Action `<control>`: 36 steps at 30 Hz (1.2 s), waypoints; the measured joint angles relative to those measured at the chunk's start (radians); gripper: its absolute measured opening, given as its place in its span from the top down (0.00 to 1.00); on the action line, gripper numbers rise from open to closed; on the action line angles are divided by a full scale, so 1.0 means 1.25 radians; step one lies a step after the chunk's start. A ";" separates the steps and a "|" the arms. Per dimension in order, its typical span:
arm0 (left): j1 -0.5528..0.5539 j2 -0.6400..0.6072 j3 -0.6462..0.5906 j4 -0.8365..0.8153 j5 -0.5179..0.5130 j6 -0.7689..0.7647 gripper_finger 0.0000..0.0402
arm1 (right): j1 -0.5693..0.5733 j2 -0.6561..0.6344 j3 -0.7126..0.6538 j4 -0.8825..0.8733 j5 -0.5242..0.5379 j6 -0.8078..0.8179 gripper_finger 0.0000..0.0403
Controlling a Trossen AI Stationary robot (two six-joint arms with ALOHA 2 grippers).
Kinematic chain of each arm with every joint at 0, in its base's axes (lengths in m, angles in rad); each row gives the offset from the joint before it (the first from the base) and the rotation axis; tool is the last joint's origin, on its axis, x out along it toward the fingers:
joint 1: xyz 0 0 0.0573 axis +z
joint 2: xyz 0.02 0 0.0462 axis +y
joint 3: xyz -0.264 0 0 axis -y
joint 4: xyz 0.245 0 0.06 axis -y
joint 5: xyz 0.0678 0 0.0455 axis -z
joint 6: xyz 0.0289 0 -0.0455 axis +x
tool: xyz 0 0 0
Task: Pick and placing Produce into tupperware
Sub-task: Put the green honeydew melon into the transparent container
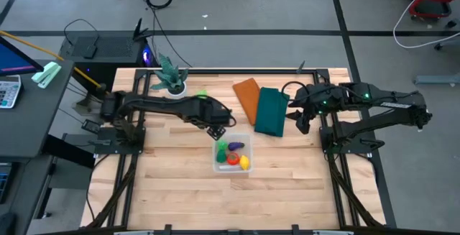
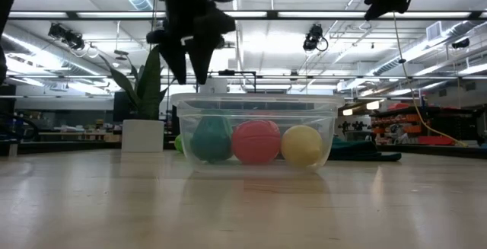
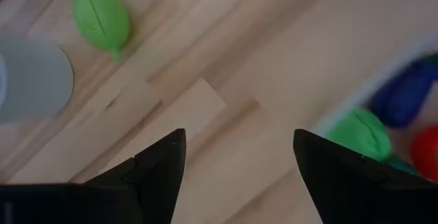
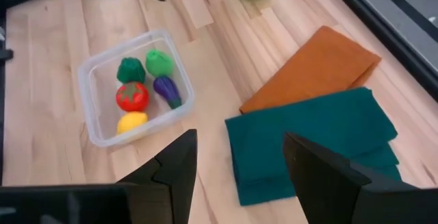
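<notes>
The clear tupperware (image 1: 221,164) sits on the table's middle, near side. It holds dark green (image 4: 130,68), green (image 4: 159,63), red (image 4: 131,95), purple (image 4: 168,90) and yellow (image 4: 132,121) produce. A further light green piece (image 1: 202,91) lies on the wood by the white plant pot; it also shows in the left wrist view (image 3: 101,15). My left gripper (image 1: 218,131) hangs open and empty just beyond the tupperware's far left corner (image 3: 239,148). My right gripper (image 1: 300,122) waits open at the right, beside the dark green cloth (image 4: 239,142).
A potted plant (image 1: 172,84) stands near the far edge, left of centre. An orange cloth (image 1: 246,95) and a dark green cloth (image 1: 271,111) lie folded right of centre. Bare wood stretches along the near side around the tupperware.
</notes>
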State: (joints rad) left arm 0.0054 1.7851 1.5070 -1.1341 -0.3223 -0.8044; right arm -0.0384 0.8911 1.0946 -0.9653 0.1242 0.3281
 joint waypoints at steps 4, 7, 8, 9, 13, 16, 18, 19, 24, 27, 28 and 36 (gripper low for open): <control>0.050 -0.018 -0.068 0.058 -0.009 -0.001 0.32 | -0.012 0.013 0.000 0.029 -0.005 -0.007 0.56; 0.083 -0.008 -0.079 0.075 -0.019 0.019 0.33 | -0.019 0.028 0.000 0.050 -0.014 -0.006 0.56; 0.094 -0.001 -0.080 0.080 -0.023 0.027 0.34 | -0.021 0.035 0.000 0.054 -0.017 -0.006 0.56; 0.107 0.005 -0.081 0.082 -0.028 0.040 0.35 | -0.021 0.041 0.000 0.058 -0.018 -0.006 0.56; 0.152 0.016 -0.081 0.093 -0.033 0.072 0.37 | -0.021 0.067 0.000 0.074 -0.021 -0.006 0.56; 0.179 0.017 -0.081 0.096 -0.036 0.103 0.39 | -0.021 0.085 0.000 0.083 -0.025 0.008 0.56; 0.194 0.017 -0.081 0.104 -0.039 0.109 0.40 | -0.021 0.095 0.000 0.085 -0.026 0.014 0.56; 0.201 0.017 -0.081 0.108 -0.044 0.109 0.40 | -0.021 0.099 0.000 0.089 -0.026 0.013 0.56; 0.223 0.026 -0.081 0.139 -0.058 0.124 0.38 | -0.021 0.109 0.000 0.097 -0.026 0.014 0.56; 0.228 0.036 -0.080 0.157 -0.071 0.153 0.33 | -0.021 0.109 0.000 0.105 -0.026 0.014 0.56; 0.229 0.043 -0.079 0.172 -0.076 0.156 0.32 | -0.021 0.109 0.000 0.105 -0.026 0.014 0.56; 0.242 0.119 -0.081 0.178 -0.099 0.158 0.18 | -0.021 0.108 0.000 0.110 -0.026 0.013 0.56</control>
State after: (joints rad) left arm 0.3082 1.9343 1.4063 -0.9116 -0.4457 -0.6066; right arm -0.0647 1.0264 1.0943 -0.8278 0.0912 0.3447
